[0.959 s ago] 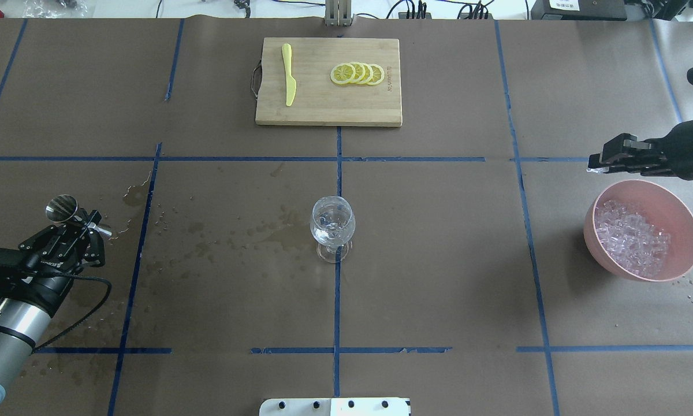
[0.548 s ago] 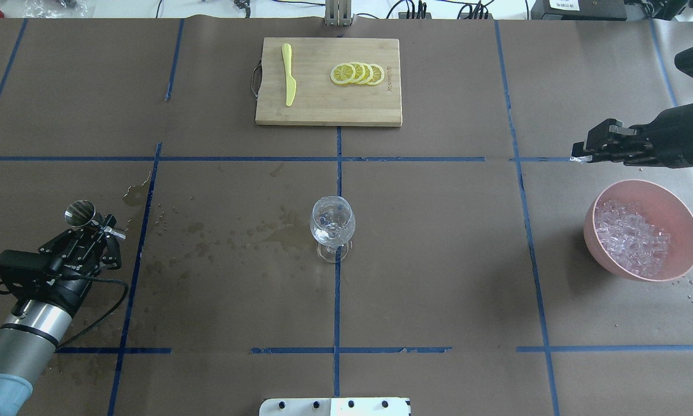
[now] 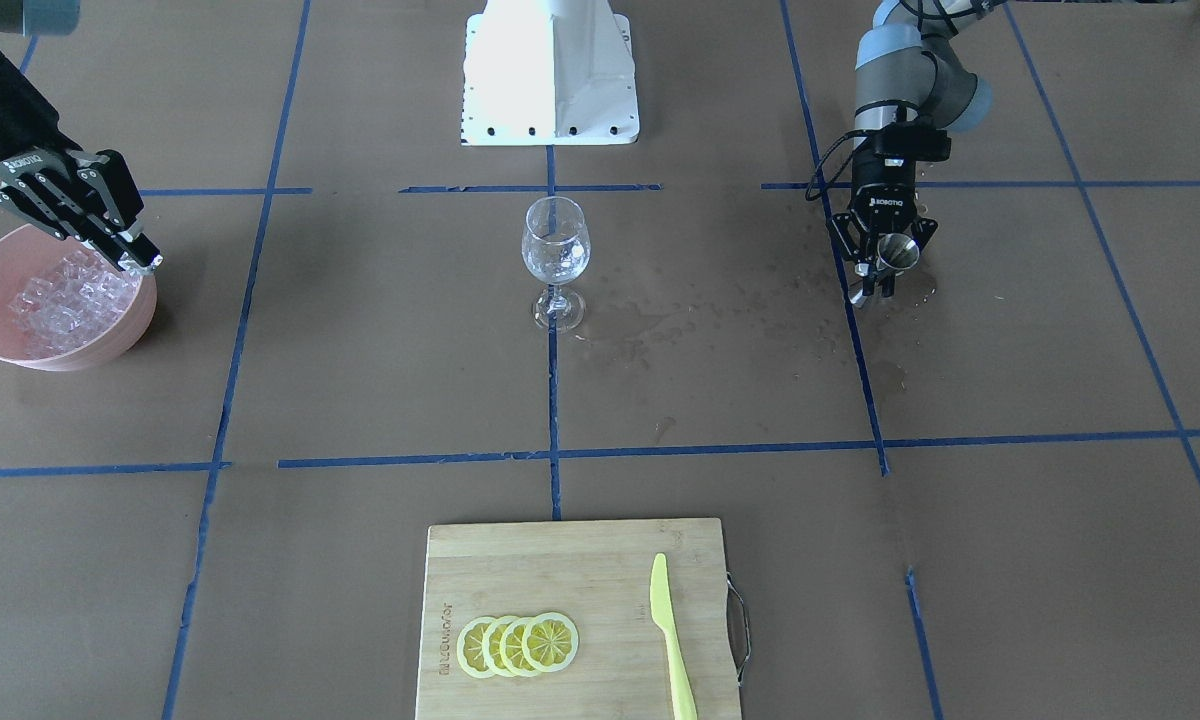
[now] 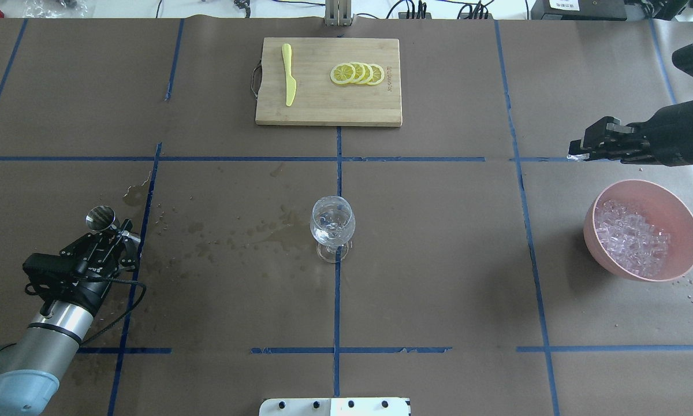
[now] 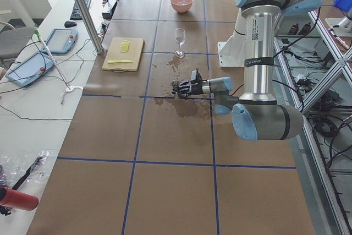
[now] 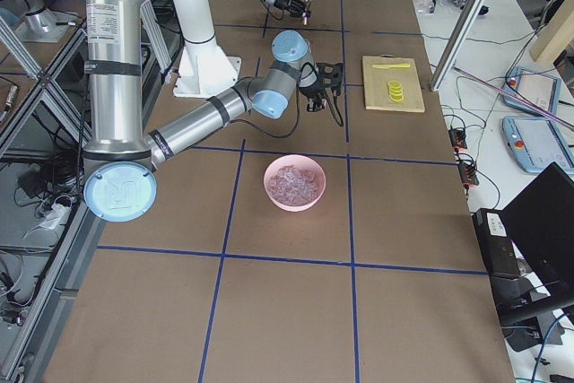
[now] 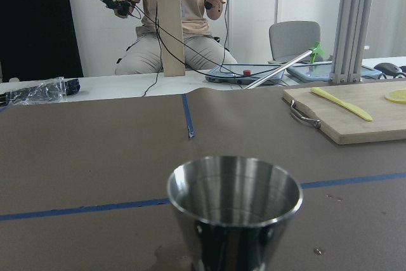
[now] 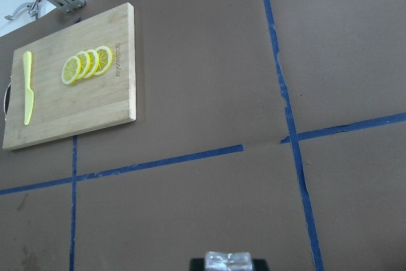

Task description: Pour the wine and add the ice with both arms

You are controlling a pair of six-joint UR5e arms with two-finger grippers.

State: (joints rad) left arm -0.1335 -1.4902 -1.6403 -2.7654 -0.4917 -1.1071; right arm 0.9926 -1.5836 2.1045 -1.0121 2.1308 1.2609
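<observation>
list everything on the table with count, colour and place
glass: 1, clear, table centre
wet marks: many, dark, on the paper between glass and cup
bowl: 1, pink, robot's right side
ice: heap, clear, in bowl
cube: 1, clear, in right gripper
board: 1, wood, far centre
knife: 1, yellow-green, on board
lemon slices: 4, yellow, on board
cup: 1, steel, in left gripper
base: 1, white, near edge centre
left gripper: black, shut on cup
right gripper: black, shut on cube, beyond bowl
</observation>
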